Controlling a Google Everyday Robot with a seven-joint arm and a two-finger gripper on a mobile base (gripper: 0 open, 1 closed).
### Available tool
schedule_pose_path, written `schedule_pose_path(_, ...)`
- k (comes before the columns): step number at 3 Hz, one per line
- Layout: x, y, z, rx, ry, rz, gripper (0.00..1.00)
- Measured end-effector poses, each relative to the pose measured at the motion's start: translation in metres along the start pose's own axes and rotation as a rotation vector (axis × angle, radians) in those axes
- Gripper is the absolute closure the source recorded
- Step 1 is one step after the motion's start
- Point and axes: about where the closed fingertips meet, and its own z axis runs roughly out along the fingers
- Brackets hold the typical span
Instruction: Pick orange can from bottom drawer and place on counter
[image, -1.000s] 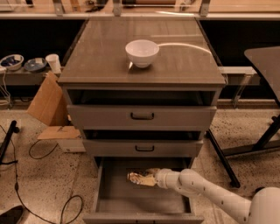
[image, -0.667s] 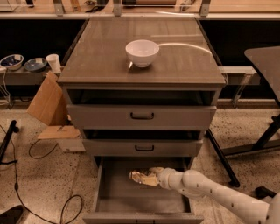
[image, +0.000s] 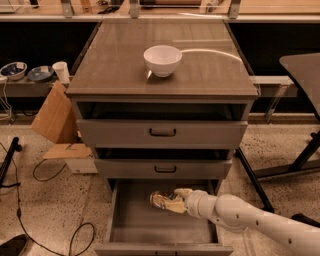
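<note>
Lab w/ speckled stone floor (image: 40, 200): far left, a folded brown cardboard sheet (image: 52, 117) leans beside the grey cabinet. The cabinet's glossy grey-brown slab surface (image: 115, 65) carries a round white ceramic bowl (image: 162, 60), w/ room around it for the drop-off. Below, the wide shallow grey bottom drawer (image: 145, 225) stands pulled out for access. Inside, toward the back, the small shiny golden-orange metal can (image: 161, 201) lies sideways, its right end clamped in the cream two-finger tool (image: 175, 200). The white jointed arm (image: 250, 220) reaches in low from the right, prob. to pass under the drawers above.
</note>
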Motion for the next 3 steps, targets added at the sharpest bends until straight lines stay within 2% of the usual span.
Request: schedule_pose_path(3, -0.125, 0.044, -0.083, -0.015, -0.036, -0.103, 1.00)
